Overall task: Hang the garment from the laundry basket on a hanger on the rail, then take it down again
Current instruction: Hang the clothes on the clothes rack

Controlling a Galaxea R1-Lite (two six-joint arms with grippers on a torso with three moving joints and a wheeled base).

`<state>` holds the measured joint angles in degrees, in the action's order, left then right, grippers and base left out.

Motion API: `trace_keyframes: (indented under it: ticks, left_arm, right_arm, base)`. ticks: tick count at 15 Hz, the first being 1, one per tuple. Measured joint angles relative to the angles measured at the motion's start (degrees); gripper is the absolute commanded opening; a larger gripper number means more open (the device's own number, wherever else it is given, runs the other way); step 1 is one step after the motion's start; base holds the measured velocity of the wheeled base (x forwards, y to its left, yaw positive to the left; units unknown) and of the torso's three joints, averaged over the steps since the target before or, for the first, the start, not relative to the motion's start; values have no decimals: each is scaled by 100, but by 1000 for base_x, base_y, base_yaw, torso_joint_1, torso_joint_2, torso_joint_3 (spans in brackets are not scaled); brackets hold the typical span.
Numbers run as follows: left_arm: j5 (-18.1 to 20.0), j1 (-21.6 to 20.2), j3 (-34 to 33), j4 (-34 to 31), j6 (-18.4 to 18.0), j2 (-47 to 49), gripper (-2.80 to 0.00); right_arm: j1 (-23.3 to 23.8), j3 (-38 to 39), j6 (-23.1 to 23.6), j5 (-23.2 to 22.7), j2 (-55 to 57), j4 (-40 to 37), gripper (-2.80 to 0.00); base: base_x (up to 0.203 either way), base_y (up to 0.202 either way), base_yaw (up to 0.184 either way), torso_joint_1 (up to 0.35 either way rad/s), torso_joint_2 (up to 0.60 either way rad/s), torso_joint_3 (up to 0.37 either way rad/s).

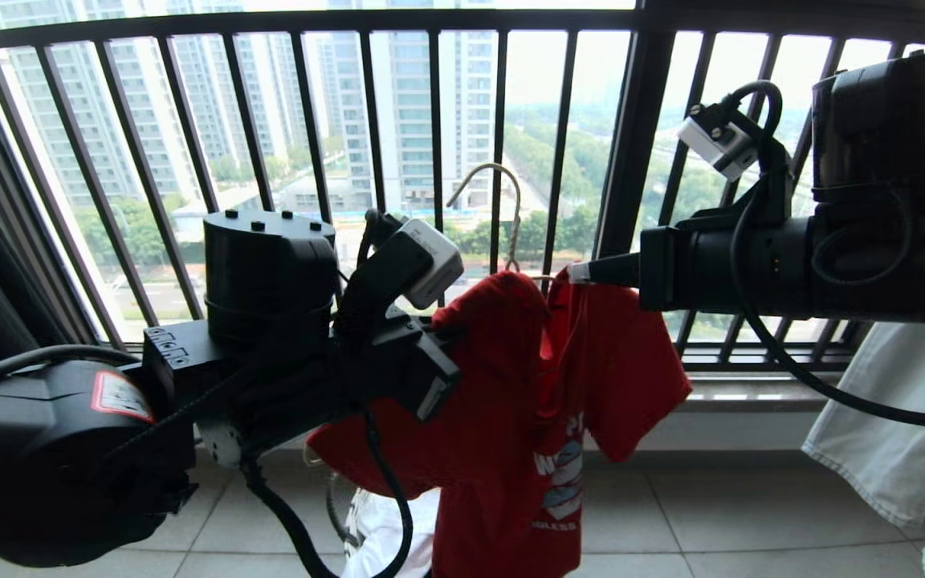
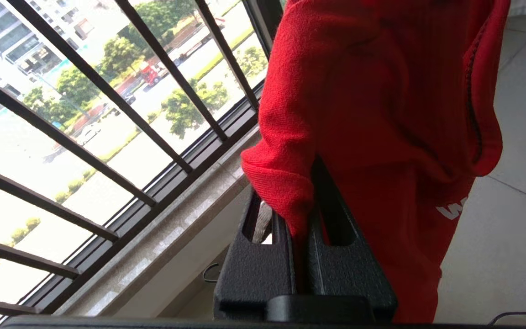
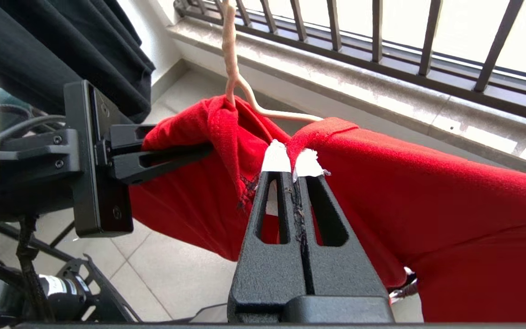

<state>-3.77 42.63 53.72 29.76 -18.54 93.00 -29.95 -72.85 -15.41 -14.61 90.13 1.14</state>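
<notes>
1. The right gripper (image 3: pixel 292 167) has its white-taped fingertips pressed together on a fold of the garment (image 3: pixel 450 205) at the collar edge, just beside the hanger's wire.
2. The left gripper (image 2: pixel 297 219) is likewise clamped tight, with a bunched fold of the red fabric pinched between its black fingers; in the head view it sits at the shirt's other shoulder (image 1: pixel 430 377).
3. The garment, a red T-shirt, hangs between the two grippers in mid-air, draped over the hanger (image 3: pixel 240 87); its white chest print (image 1: pixel 563 482) faces outward low down.
4. The hanger's cream hook (image 1: pixel 495 185) stands free above the shirt, in front of the black window railing (image 1: pixel 310 120), hooked on nothing visible.
5. Beneath the shirt, part of the laundry basket (image 1: pixel 342 514) shows on the tiled floor (image 1: pixel 711 514).
6. A pale garment (image 1: pixel 896 417) hangs at the right edge.
</notes>
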Motion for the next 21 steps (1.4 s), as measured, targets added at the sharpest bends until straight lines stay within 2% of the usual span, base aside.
trace_keyframes:
  ticks: [2, 9, 11, 21]
  left_arm:
    - [-84, 28, -21, 497, 57, 197, -280]
    - [-987, -11, 295, 1497, 68, 808, -280]
    - [-1056, -10, 379, 1599, 101, 945, -280]
    - [-1556, -27, 824, 1798, 350, 1378, -280]
  right_arm:
    - [0, 4, -7, 14, 77, 342, -280]
    - [-271, -274, 157, 190, 462, 730, -280]
    - [-322, -283, 306, 193, 542, 919, -280]
    - [-657, -297, 337, 201, 526, 903, -280]
  base:
    - [0, 0, 0, 0, 0, 0]
    - [0, 0, 0, 0, 0, 0]
    - [0, 0, 0, 0, 0, 0]
    - [0, 0, 0, 0, 0, 0]
